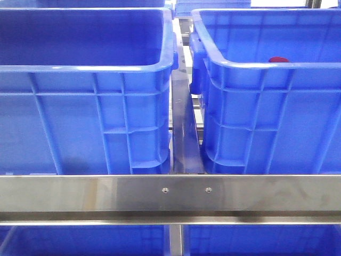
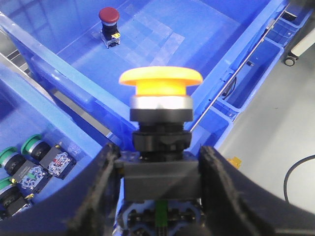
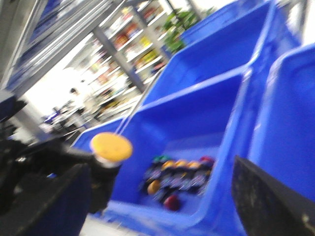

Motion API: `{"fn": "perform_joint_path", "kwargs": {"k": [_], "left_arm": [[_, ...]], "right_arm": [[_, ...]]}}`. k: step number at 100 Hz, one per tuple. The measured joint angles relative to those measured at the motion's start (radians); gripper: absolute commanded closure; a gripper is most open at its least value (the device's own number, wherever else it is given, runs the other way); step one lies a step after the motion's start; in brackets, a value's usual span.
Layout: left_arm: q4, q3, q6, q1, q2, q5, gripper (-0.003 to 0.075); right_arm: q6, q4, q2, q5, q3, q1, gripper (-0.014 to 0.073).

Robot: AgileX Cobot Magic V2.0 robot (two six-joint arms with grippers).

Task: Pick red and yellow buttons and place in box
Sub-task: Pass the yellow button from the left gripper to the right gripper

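Note:
My left gripper (image 2: 160, 162) is shut on the black body of the yellow button (image 2: 161, 78) and holds it upright above a blue box (image 2: 197, 34). The red button (image 2: 109, 17) stands on that box's floor. In the front view only its red top (image 1: 278, 59) shows, over the near rim of the right box (image 1: 250, 106); neither gripper shows there. The right wrist view is blurred. My right gripper (image 3: 160, 196) is open and empty, its fingers wide apart. The yellow button (image 3: 111, 146), held by the other gripper, is beside its finger.
A second, similar blue crate (image 1: 80, 106) stands on the left. A steel rail (image 1: 170, 192) crosses in front of both. A crate with green buttons (image 2: 22, 162) lies beside the box. The right wrist view shows a crate (image 3: 216, 118) holding several mixed buttons (image 3: 177, 177).

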Motion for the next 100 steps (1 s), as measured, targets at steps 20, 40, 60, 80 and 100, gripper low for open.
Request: {"fn": "perform_joint_path", "kwargs": {"k": [20, 40, 60, 80, 100], "left_arm": [[0.0, 0.0, 0.0, 0.0, 0.0, 0.0, 0.0739], [0.0, 0.0, 0.0, 0.0, 0.0, 0.0, 0.0739], [0.0, 0.0, 0.0, 0.0, 0.0, 0.0, 0.0739], [0.0, 0.0, 0.0, 0.0, 0.0, 0.0, 0.0739], [0.0, 0.0, 0.0, 0.0, 0.0, 0.0, 0.0739]], "right_arm": [[0.049, 0.003, 0.192, 0.212, -0.054, 0.0, -0.0008], [0.062, 0.003, 0.365, 0.369, -0.165, 0.0, -0.0008], [0.086, 0.003, 0.5, 0.432, -0.262, 0.007, -0.0008], [0.091, 0.001, 0.603, 0.458, -0.331, 0.066, -0.0008], [0.091, 0.0, 0.64, 0.461, -0.372, 0.085, 0.0188]]}}
